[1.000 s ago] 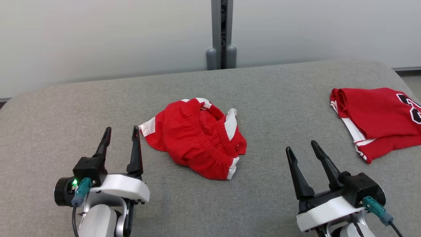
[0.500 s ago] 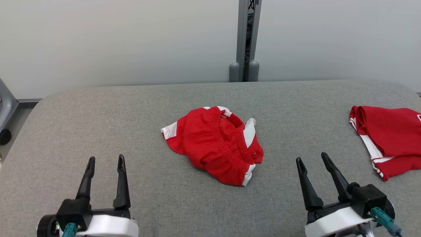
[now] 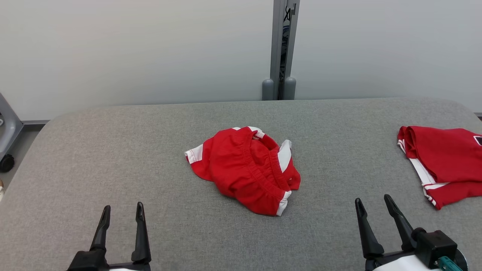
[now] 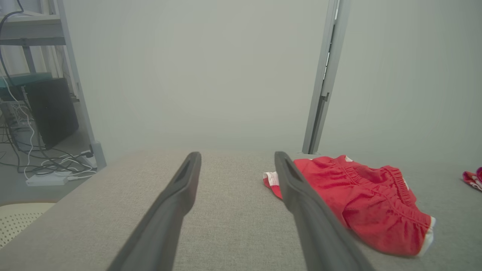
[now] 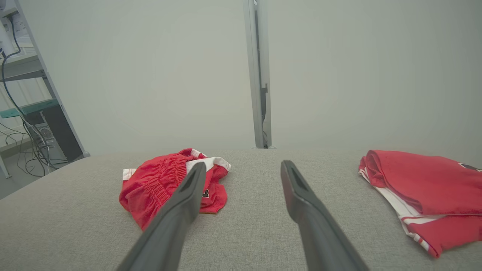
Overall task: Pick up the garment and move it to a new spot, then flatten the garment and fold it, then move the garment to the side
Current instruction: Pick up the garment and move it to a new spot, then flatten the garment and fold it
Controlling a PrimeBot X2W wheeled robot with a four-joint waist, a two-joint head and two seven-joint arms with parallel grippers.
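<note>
The garment (image 3: 244,169) is a crumpled pair of red shorts with white trim, lying in a heap in the middle of the grey padded table (image 3: 113,150). My left gripper (image 3: 123,206) is open and holds nothing, near the front edge and to the left of the heap. My right gripper (image 3: 372,198) is also open and holds nothing, near the front edge on the right. In the left wrist view the garment (image 4: 361,195) lies right of my left gripper (image 4: 237,156). In the right wrist view the garment (image 5: 162,184) lies left of my right gripper (image 5: 244,164).
A folded red jersey (image 3: 444,162) with white trim lies at the table's right edge, also visible as the jersey (image 5: 421,180) in the right wrist view. A grey post (image 3: 280,49) stands behind the table against a pale wall. A shelf with cables (image 4: 34,113) stands off to the left.
The head view has shifted, so the whole scene sits lower and more to the right. Both grippers have drawn back toward the front edge, away from the garment. They stay open.
</note>
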